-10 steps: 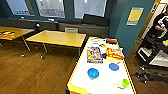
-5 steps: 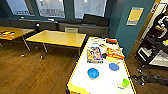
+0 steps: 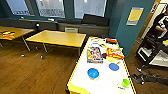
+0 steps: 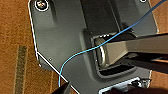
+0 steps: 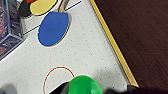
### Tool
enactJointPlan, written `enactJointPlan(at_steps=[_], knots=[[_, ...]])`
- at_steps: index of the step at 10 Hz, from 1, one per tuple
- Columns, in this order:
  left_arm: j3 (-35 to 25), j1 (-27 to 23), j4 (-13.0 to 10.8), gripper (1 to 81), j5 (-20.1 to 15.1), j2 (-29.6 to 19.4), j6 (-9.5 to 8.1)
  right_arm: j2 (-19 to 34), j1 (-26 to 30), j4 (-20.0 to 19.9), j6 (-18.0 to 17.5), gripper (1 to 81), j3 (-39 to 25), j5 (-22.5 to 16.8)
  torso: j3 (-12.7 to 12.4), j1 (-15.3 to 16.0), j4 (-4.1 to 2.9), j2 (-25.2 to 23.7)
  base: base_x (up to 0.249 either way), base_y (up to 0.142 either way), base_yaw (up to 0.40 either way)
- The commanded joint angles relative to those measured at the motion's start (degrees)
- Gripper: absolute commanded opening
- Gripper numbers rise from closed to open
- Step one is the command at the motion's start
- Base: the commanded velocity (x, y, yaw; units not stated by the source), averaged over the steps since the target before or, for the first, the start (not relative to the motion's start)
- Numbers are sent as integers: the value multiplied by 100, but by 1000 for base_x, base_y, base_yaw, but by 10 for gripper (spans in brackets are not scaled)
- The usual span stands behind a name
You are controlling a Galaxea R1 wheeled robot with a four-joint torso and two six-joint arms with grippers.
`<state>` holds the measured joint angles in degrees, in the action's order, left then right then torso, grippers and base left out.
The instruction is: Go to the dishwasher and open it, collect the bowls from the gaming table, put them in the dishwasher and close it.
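Note:
The gaming table (image 3: 80, 75) is long, with a white top and a yellow edge, and stands just ahead to the right. A bright blue bowl (image 3: 93, 73) sits near its front end. A green bowl (image 3: 125, 82) stands by the front right corner. My right arm (image 3: 147, 78) reaches in low from the right towards that corner. In the right wrist view the green bowl (image 5: 84, 85) shows very close, on the white top (image 5: 82, 50) near the yellow edge. The dishwasher is out of view.
A flat blue paddle (image 3: 114, 66) and game boxes (image 3: 94, 55) lie further along the table. Yellow-topped tables (image 3: 57, 38) stand to the left on wooden floor (image 3: 32, 72). A person (image 3: 160, 25) stands by a cart at the far right. The left wrist view has floor (image 4: 15, 50) and a blue cable (image 4: 75, 55).

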<state>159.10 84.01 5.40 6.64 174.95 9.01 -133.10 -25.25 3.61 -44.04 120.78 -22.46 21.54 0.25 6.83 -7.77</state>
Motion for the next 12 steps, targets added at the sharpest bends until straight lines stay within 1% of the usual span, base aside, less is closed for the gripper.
enactJointPlan(at_steps=[1, 4, 10, 11, 12], knots=[[16, -134, 58, 811, -366, -3, 4, 35, 701, -71, -25, 811, 128, -136, 0, 0, 0, 0, 0, 0, 0], [16, -134, 49, 811, -366, 32, 13, -97, 524, -62, -34, 811, 295, -119, 2, 2, 0, 0, 0, 0, 0], [16, -143, 49, 811, -374, 32, 13, -53, 498, -88, -43, 811, 603, -119, 2, 2, 0, 0, 0, 0, 0], [16, -143, 49, 811, -374, 23, 5, -62, 498, -123, -52, 811, 691, -118, 2, 2, 0, 0, 0, 0, 0], [16, -143, 58, 811, -374, 23, 4, -71, 480, -272, -43, 811, 796, -110, 2, 2, 0, 0, 0, 0, 0]])
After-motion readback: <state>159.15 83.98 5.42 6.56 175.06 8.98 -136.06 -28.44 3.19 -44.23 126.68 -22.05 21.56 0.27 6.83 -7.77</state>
